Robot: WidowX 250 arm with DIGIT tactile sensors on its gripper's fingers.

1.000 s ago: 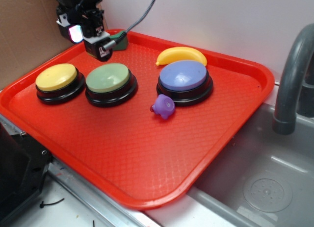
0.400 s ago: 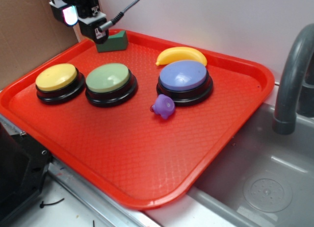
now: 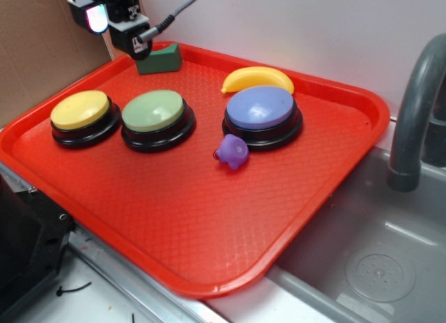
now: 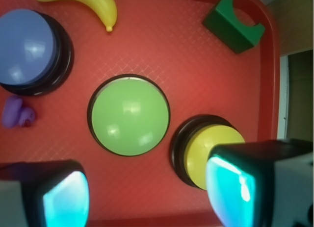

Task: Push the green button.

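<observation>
The green button (image 3: 153, 111), a pale green dome on a black base, sits on the red tray (image 3: 209, 284) between a yellow button (image 3: 80, 108) and a blue-purple button (image 3: 260, 107). My gripper (image 3: 117, 28) hangs high over the near side of the green and yellow buttons, touching nothing. In the wrist view the green button (image 4: 129, 114) lies ahead of my gripper (image 4: 147, 197). The jaws stand wide open with only bare tray between them. One fingertip (image 4: 233, 188) covers part of the yellow button (image 4: 208, 141).
A dark green block (image 3: 160, 58) lies in the tray's far corner well beyond the gripper. A yellow banana (image 3: 258, 77) and a small purple toy (image 3: 232, 151) flank the blue-purple button. A grey faucet (image 3: 414, 107) and sink (image 3: 362, 253) lie right; cardboard (image 3: 35, 51) stands left.
The gripper has risen, uncovering the dark green block. It has barely moved over the last half second.
</observation>
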